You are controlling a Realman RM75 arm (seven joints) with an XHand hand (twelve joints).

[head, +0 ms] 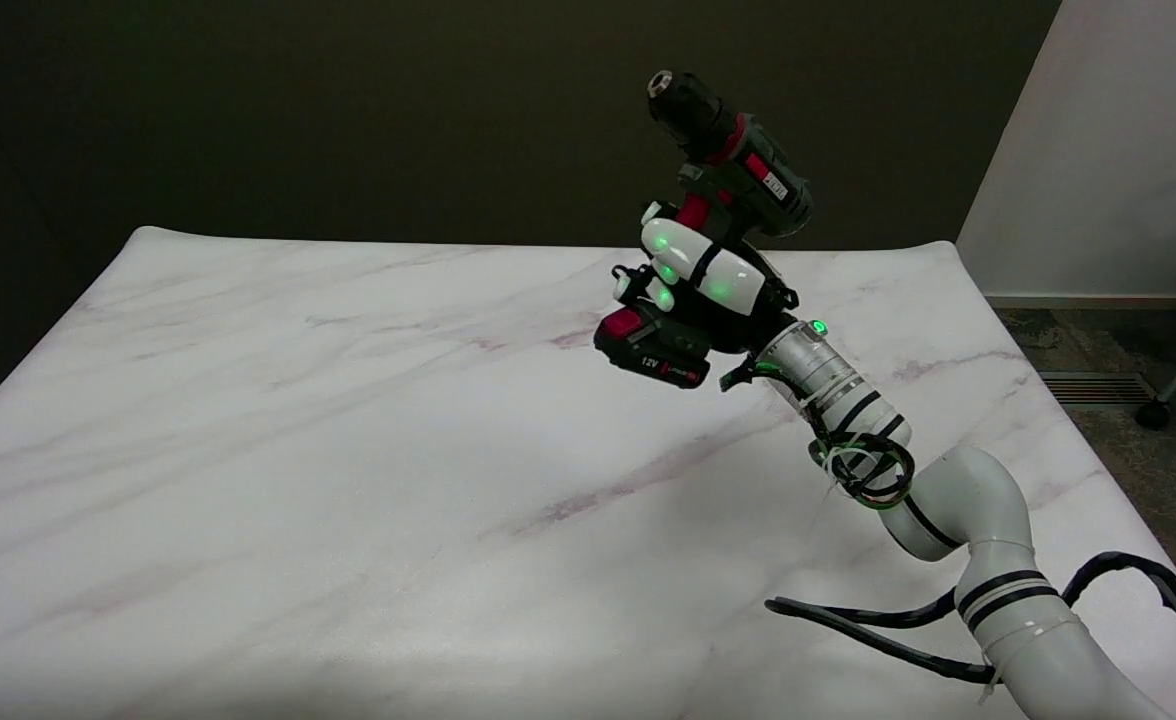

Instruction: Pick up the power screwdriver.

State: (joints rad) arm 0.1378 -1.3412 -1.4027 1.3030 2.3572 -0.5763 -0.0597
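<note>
The power screwdriver [738, 165] is dark green and black with red trim and a black 12V battery pack at the foot of its handle. It hangs in the air above the table's far right part, chuck pointing up and to the left. My right hand [700, 270] grips its handle, white fingers wrapped around it with green lights glowing on them. The handle itself is mostly hidden by the fingers. The right arm reaches in from the lower right.
The table [348, 450] has a white marble-patterned top with a dark wall behind it. A black cable [868, 620] lies on the table beside the arm's base. A pale wall panel [1098, 150] and carpeted floor lie past the right edge.
</note>
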